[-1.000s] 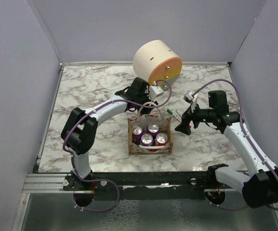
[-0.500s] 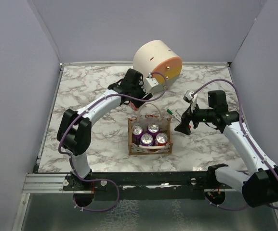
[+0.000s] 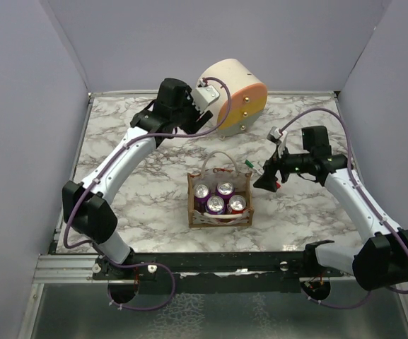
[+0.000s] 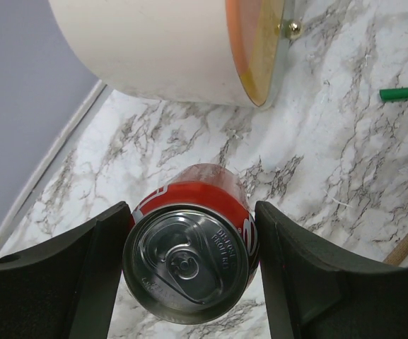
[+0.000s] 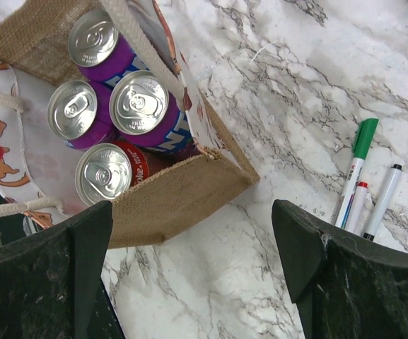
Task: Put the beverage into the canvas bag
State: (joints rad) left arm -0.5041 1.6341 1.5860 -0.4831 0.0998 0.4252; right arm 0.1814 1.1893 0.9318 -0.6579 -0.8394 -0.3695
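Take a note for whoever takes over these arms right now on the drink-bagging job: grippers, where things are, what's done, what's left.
Left gripper: shut on a red can, at the back beside the round box, away from the bag.
Right gripper: open, empty, by the bag's right side.
Bag: upright in the middle, four cans inside.
Done: red can gripped.
Left: bring it over the bag, lower it in, release. Space inside looks tight.

Shiny metal, rough weave
Glossy metal lid on the red can; coarse matt canvas bag; smooth marbled surface.
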